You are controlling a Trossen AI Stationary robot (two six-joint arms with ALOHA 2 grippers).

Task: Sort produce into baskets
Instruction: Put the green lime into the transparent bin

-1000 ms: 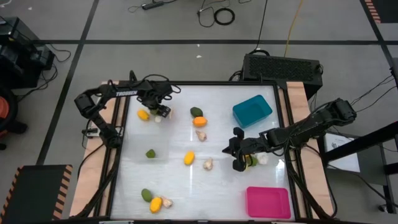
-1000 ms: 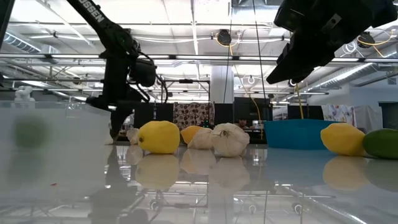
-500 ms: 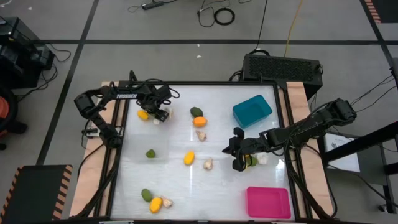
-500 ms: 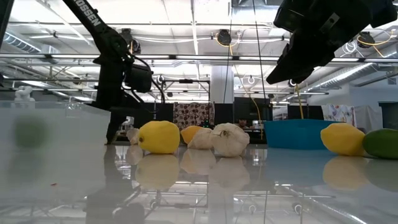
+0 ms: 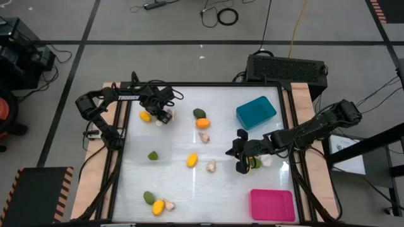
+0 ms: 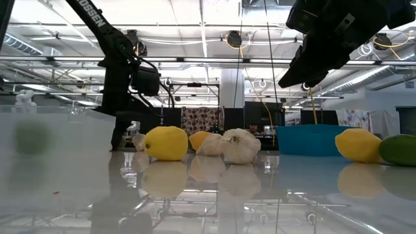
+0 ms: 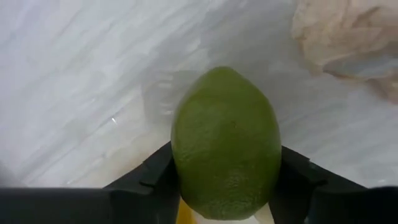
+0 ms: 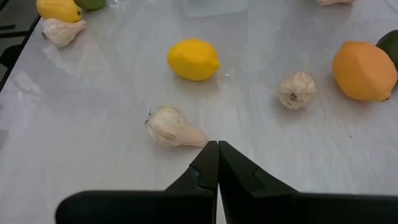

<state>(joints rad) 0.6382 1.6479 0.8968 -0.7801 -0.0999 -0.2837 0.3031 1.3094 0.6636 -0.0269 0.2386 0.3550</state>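
Observation:
My left gripper (image 5: pixel 164 116) points down at the table's far left, shut on a green lime (image 7: pixel 225 137) that lies on the table. The gripper hides the lime in the high view. A yellow piece (image 5: pixel 145 116) and a garlic (image 7: pixel 348 37) lie close by. My right gripper (image 5: pixel 242 165) hangs shut above the table at the right, holding nothing. The teal basket (image 5: pixel 255 112) stands at the far right and the pink basket (image 5: pixel 272 205) at the near right. The clear basket (image 5: pixel 161 161) at the left holds a green piece (image 5: pixel 153 155). My left gripper pinches the lime between its two fingers, one on each long side (image 7: pixel 180 168). The fingers come from above, pointing down, and lie across the lime. The lime rests on the tabletop, its pointed end away from the wrist.
Loose produce lies mid-table: a lime (image 5: pixel 199 113), an orange piece (image 5: pixel 202 123), garlic (image 5: pixel 204 137), a lemon (image 5: pixel 192 161) and garlic (image 5: pixel 211 166). A lime, a lemon and garlic cluster at the near left (image 5: pixel 156 203). More pieces (image 5: pixel 259 162) sit beside my right gripper.
My left gripper has sunk a little toward the table next to the yellow piece.

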